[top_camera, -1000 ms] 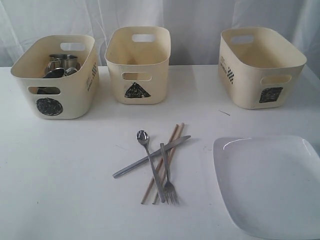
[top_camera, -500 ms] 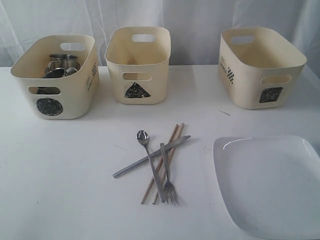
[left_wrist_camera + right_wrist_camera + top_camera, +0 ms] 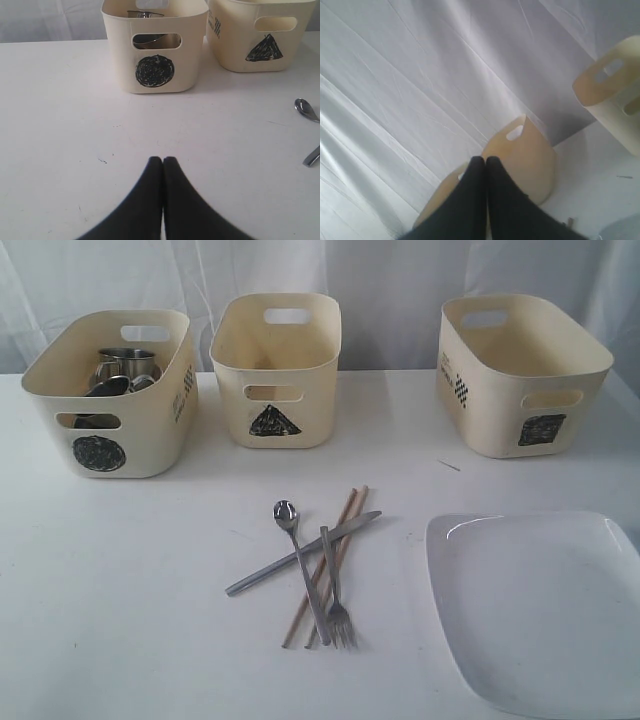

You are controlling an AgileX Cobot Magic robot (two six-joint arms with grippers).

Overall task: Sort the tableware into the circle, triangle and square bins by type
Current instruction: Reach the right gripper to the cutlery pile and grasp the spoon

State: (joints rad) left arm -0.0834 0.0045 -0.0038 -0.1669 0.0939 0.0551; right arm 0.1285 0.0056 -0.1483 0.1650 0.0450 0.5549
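Observation:
Steel mugs (image 3: 122, 370) sit inside the circle bin (image 3: 105, 400) at the left. The triangle bin (image 3: 277, 370) and the square bin (image 3: 520, 375) look empty. A spoon (image 3: 300, 565), knife (image 3: 300, 553), fork (image 3: 336, 590) and wooden chopsticks (image 3: 325, 562) lie crossed in a heap mid-table. A large white square plate (image 3: 540, 605) rests at the front right. My left gripper (image 3: 163, 160) is shut and empty, well above bare table in front of the circle bin (image 3: 155, 50). My right gripper (image 3: 485, 160) is shut and empty, raised and pointing at the bins and curtain. Neither gripper shows in the exterior view.
A white curtain (image 3: 380, 280) hangs behind the bins. The table (image 3: 120, 590) is white. In the left wrist view the triangle bin (image 3: 260, 35), the spoon's bowl (image 3: 306, 109) and the knife's end (image 3: 311, 156) show at the edge.

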